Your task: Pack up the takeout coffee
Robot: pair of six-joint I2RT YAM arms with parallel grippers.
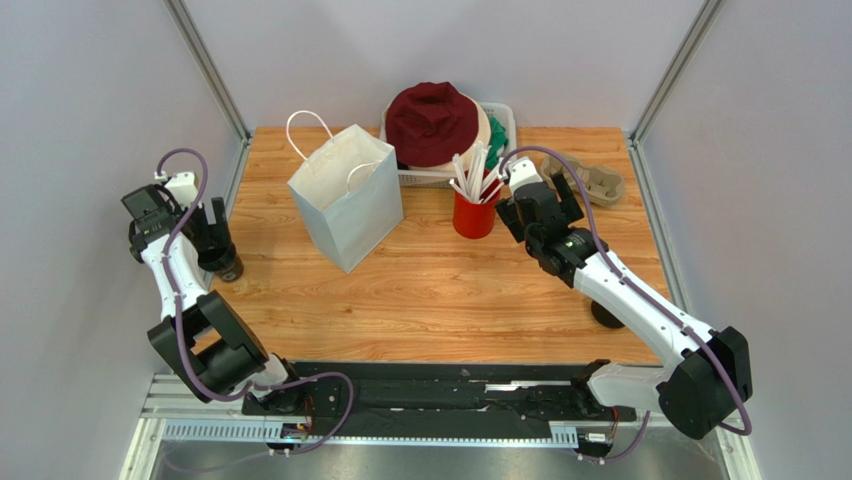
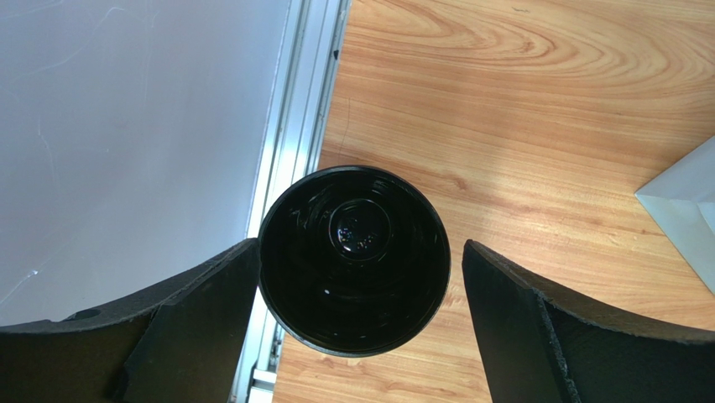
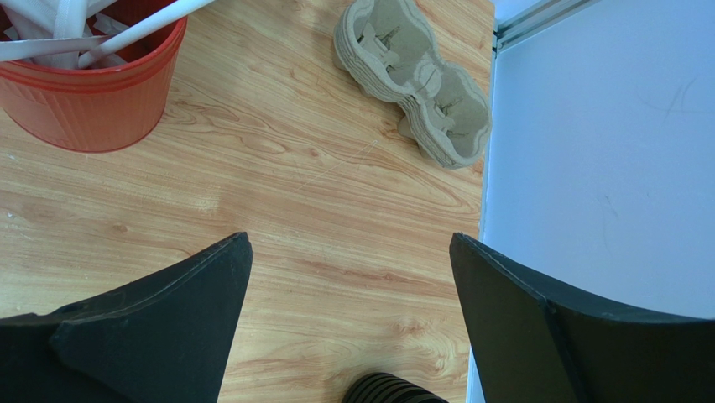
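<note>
Your takeout coffee cup (image 2: 353,260) stands upright at the left edge of the wooden table (image 1: 450,300), right beside the aluminium rail (image 2: 294,126) and well apart from everything else on the wood. From the left wrist you look straight down into its open mouth, and the inside reads glossy and dark.

Your left gripper (image 1: 217,250) hangs over the cup with its jaws spread wide, one finger on each side. The rail-side finger (image 2: 193,311) sits just at the rim, and you cannot tell whether it touches. The other finger (image 2: 545,327) stands clear, with bare wood showing between it and the cup. The cup is not clamped.

Further in, a white paper bag (image 1: 345,205) stands open with its handles up. To its right is a red cup (image 1: 474,215) full of white straws (image 1: 470,175), just in front of a white basket (image 1: 505,112) that carries a maroon bucket hat (image 1: 432,120).

Your right gripper (image 3: 350,243) hovers over bare wood between the red cup and a stack of pulp cup carriers (image 3: 415,80), jaws wide apart and holding nothing. The carriers lie flat near the table's right edge. A black ribbed round item (image 3: 390,390) sits on the table under your right forearm, close to that same edge.
</note>
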